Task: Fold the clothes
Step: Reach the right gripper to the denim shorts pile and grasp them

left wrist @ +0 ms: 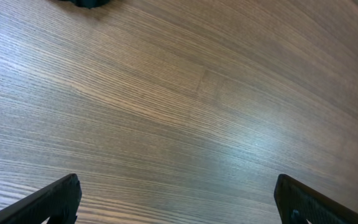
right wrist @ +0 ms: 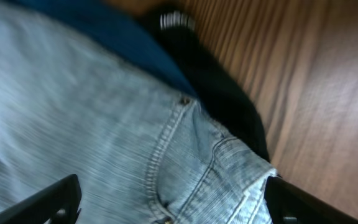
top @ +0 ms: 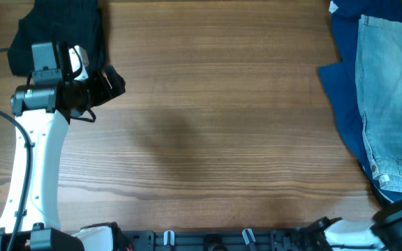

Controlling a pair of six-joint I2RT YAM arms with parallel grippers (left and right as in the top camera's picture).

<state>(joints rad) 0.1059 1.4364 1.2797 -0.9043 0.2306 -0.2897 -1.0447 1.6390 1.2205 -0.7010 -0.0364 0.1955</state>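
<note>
Though partly off-frame, denim shorts (top: 389, 97) atop navy garment (top: 342, 90), R edge.

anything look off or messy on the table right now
The denim shorts lie at the right edge on top of a navy garment, partly out of the overhead view, rather than on bare table. A black garment lies folded in the far left corner. Nothing looks spilled or damaged.

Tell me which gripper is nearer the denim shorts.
Right. The right gripper is directly over the denim shorts; the left gripper is across the table beside the black garment.
</note>
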